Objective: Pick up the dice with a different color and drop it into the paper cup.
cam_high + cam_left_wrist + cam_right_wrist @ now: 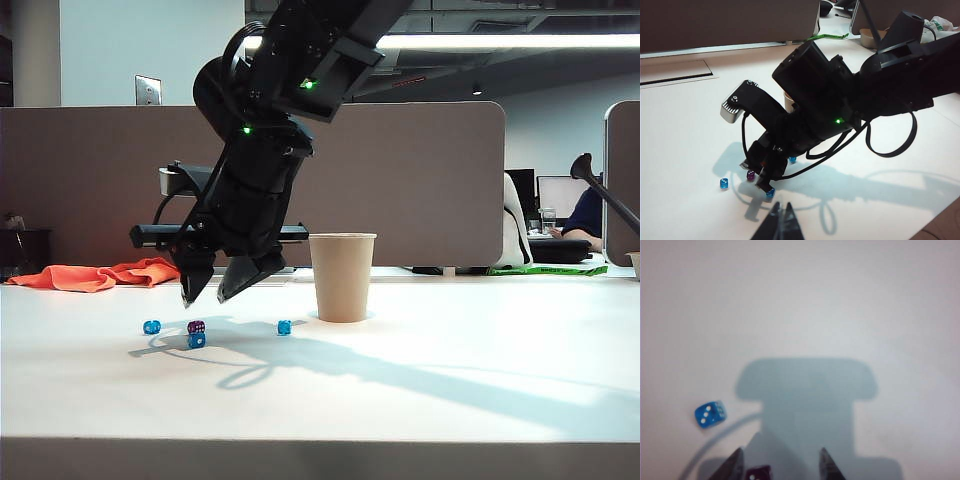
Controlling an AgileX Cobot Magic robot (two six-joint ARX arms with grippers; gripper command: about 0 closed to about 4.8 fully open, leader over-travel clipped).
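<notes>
In the exterior view you see the right gripper (225,293) hanging nose-down over the white table (450,380), its two dark fingers spread apart with nothing between them. Just below its tips sits the purple die (196,327), resting on the table behind a blue die (196,341). Another blue die (152,327) lies to the left, and a third blue die (284,327) lies to the right, near the foot of the paper cup (342,277). The cup stands upright just right of the gripper. An orange cloth (100,275) is bunched at the far left edge of the table.

From the left wrist view you look across at the right arm reaching over the table, with the right gripper (760,172) above the dice. The purple die (750,175) shows beside the fingertips, free of them, with blue dice (724,183) around it. The cup is mostly hidden behind the arm. The left gripper (781,222) barely enters the frame; its tips appear close together, though you cannot tell for sure from so little of them.

In the right wrist view the right gripper (780,465) has its fingertips (732,467) wide apart, and the purple die (759,473) sits on the table between them at the frame's edge, untouched. One blue die (710,414) lies off to the side.
</notes>
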